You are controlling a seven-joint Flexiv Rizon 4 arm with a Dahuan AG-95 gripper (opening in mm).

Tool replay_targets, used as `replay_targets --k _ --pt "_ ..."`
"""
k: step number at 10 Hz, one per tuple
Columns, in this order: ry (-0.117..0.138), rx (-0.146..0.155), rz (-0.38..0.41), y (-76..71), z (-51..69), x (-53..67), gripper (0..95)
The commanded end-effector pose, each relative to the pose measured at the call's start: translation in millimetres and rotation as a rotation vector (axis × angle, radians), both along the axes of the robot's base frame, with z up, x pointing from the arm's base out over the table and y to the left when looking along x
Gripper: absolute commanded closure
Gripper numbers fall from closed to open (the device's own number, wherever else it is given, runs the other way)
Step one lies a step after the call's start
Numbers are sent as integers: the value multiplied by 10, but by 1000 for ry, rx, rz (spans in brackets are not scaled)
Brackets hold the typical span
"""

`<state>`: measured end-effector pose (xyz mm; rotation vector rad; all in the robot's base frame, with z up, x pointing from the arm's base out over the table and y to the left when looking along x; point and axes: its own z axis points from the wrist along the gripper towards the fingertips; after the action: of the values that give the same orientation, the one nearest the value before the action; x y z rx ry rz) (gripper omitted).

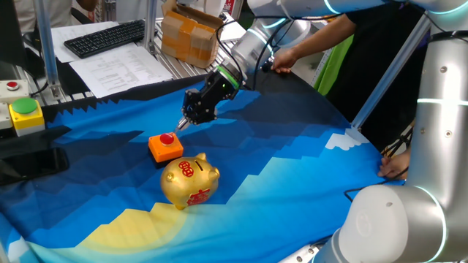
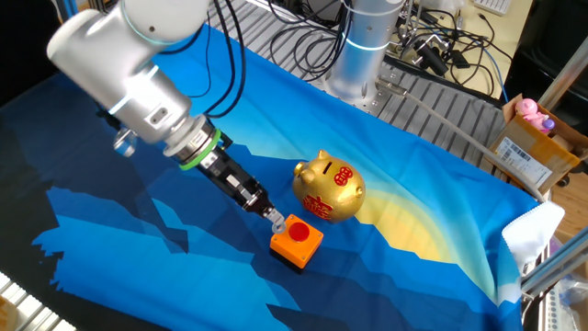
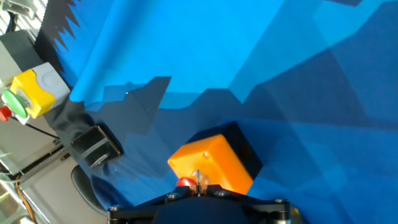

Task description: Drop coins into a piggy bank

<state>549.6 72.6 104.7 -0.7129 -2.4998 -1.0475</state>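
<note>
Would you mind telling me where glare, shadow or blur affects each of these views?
One fixed view: highlights glint on the shiny gold pig-shaped bank, and the arm in the near right corner is soft and overexposed. The other fixed view: the bank again shows bright reflections, and the small orange block with a red round top has a black base on the cloth. Hand view: tilted, with the block's black base showing beside its orange top.

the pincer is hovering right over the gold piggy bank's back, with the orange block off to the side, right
Not quite. The pincer is over the orange block, near its red round top; the gold piggy bank sits off to the side. The other fixed view shows it.
</note>
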Motion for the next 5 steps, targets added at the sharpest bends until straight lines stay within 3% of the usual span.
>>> replay_targets --k 1,2,5 --pt "64 -110 -7 7 146 -31 950" --pt "99 -156 -7 1 258 -75 950" --pt "113 -209 43 -13 454 -255 950"
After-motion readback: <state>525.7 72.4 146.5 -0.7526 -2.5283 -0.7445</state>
